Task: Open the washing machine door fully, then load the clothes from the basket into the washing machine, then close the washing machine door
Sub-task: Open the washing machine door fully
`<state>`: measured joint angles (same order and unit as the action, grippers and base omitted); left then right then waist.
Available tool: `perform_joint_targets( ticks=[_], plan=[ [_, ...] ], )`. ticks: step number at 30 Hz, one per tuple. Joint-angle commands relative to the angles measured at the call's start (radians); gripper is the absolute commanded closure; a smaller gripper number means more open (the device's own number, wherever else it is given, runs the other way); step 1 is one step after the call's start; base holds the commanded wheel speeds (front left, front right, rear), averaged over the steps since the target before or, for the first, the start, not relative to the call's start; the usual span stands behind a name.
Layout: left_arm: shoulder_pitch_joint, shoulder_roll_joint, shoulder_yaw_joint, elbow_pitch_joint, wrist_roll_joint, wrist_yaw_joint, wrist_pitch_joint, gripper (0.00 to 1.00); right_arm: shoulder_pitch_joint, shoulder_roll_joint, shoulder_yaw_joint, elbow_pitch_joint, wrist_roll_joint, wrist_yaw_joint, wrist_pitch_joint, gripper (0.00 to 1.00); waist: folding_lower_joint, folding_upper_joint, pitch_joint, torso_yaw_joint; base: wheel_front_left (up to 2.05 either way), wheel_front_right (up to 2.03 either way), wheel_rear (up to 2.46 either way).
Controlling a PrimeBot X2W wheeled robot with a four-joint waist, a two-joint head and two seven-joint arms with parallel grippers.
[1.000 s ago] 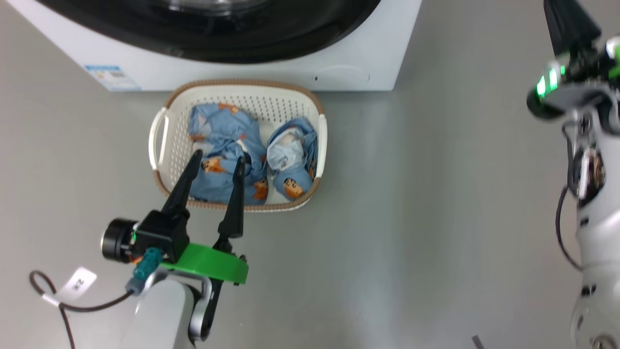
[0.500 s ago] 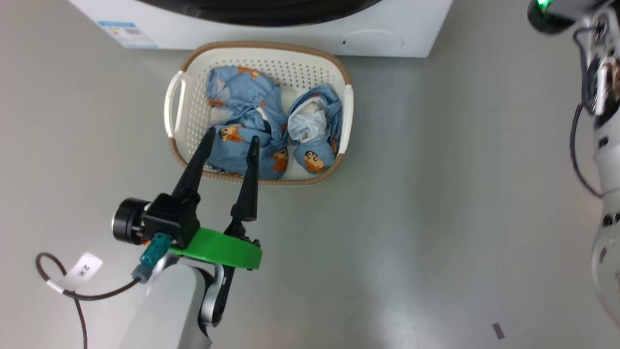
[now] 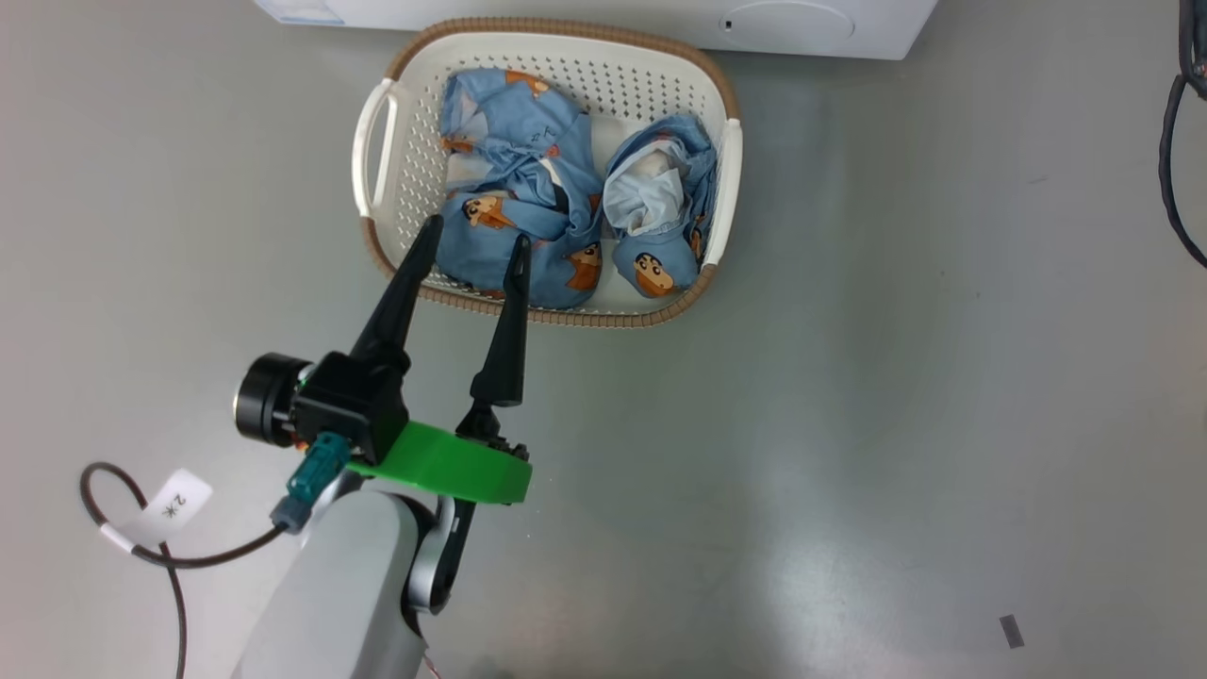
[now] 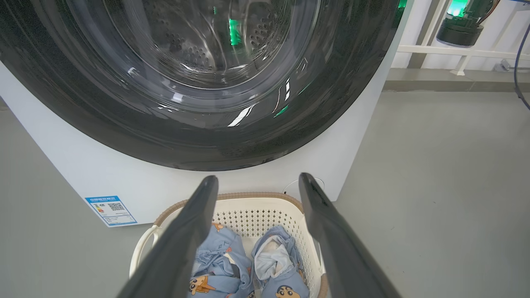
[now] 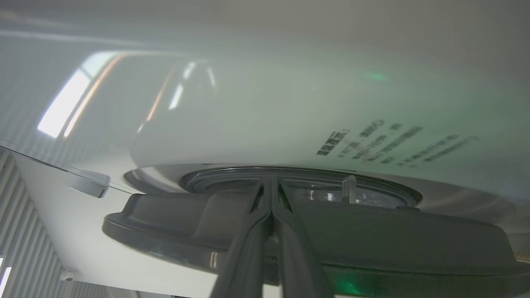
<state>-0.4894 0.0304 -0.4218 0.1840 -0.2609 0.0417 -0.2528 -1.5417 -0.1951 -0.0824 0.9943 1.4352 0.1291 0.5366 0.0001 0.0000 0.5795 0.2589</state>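
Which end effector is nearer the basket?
Left. The left end effector hangs open over the basket's near rim; the right end effector, shut, points at a dark rim elsewhere.

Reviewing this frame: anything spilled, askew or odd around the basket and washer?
Nothing stands out. Both clothes lie crumpled inside the basket, which sits upright on the floor before the washing machine; none hangs over the rim. One small dark scrap lies on the floor, well apart.

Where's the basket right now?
Head view, top centre: the basket sits on the floor just in front of the washing machine, clothes inside, with the left gripper, jaws open, at its near-left rim.
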Motion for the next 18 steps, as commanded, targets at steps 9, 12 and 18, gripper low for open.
perform_joint_targets(
  ticks=[9,12,18],
  plan=[
    [-0.030,0.020,0.012,-0.029,-0.021,0.020,-0.009,0.00,-0.080,0.026,0.031,0.036,-0.039,0.002,0.041,1.00,0.0000,0.0000,0.017,0.015,0.00,0.00,0.00],
    [-0.033,0.020,0.012,-0.027,-0.022,0.020,-0.009,0.00,-0.081,0.031,0.030,0.039,-0.033,0.002,0.066,1.00,0.0000,0.0000,0.018,0.016,0.00,0.00,0.00],
    [-0.036,0.020,0.011,-0.020,-0.014,0.020,-0.009,0.00,-0.053,0.037,0.023,0.018,-0.017,0.002,0.108,1.00,0.0000,0.0000,0.015,0.016,0.00,0.00,0.00]
  ],
)
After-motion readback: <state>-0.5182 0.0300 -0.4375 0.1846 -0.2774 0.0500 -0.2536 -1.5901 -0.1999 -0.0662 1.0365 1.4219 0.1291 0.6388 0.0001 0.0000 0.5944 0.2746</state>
